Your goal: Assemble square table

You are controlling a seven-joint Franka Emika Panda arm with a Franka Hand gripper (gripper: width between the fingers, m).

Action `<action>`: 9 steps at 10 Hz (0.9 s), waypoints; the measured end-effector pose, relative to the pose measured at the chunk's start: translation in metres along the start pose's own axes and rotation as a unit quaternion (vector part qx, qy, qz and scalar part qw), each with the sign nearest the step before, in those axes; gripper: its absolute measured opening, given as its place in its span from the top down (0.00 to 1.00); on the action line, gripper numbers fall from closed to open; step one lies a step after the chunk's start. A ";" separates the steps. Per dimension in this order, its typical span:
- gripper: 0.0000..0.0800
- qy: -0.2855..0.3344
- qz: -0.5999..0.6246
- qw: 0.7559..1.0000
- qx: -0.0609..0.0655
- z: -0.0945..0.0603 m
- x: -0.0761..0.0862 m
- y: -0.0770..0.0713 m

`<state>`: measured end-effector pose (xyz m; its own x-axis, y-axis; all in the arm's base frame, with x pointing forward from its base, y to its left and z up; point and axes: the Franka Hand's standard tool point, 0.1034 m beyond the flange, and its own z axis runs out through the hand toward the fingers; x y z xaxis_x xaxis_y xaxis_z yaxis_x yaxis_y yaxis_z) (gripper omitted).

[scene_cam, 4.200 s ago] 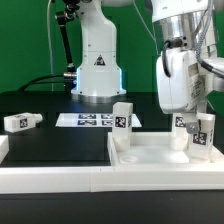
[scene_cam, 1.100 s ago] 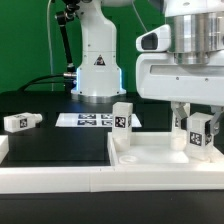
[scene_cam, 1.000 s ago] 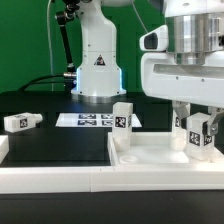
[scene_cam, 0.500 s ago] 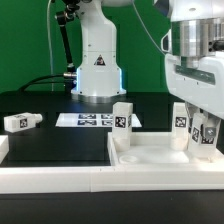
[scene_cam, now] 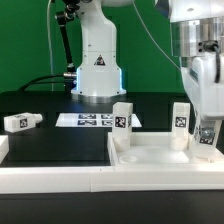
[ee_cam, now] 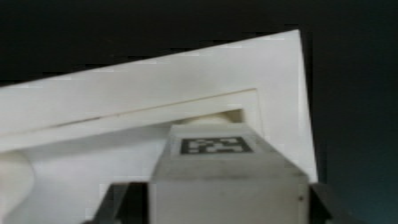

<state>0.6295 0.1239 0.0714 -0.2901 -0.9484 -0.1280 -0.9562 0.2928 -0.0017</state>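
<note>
The gripper (scene_cam: pixel 206 128) was clenched around a white leg (scene_cam: pixel 205 146), upright on the square tabletop (scene_cam: pixel 150 158), with another leg (scene_cam: pixel 181 118) just beside it.

You see the square tabletop (scene_cam: pixel 160 158) plain white, and each leg white too with a small black-and-white patterned tag: the middle upright leg (scene_cam: pixel 122 125), the upright leg beside the jaws (scene_cam: pixel 181 119), the leg in the jaws (scene_cam: pixel 206 138) and the lying leg (scene_cam: pixel 20 121). The desk (scene_cam: pixel 55 150) is matt black, its front rail (scene_cam: pixel 50 182) white, and the marker board (scene_cam: pixel 88 120) white with a row of black-and-white tags. The arm (scene_cam: pixel 98 45) is white with a black triangle mark and a blue glow at its base against a green backdrop (scene_cam: pixel 25 40), and in the wrist view the jaws show dark grey on either side of that leg.
</note>
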 end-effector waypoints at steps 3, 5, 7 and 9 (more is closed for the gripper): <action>0.23 0.004 -0.115 0.993 -0.011 -0.003 0.000 0.000; 0.19 0.002 -0.175 0.985 -0.010 -0.004 -0.002 -0.001; 0.19 0.002 -0.276 0.961 -0.010 -0.004 -0.001 -0.002; 0.19 0.002 -0.351 0.936 -0.011 -0.004 0.000 -0.002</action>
<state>0.6314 0.1230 0.0754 0.4096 -0.9070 -0.0983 -0.9121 -0.4050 -0.0638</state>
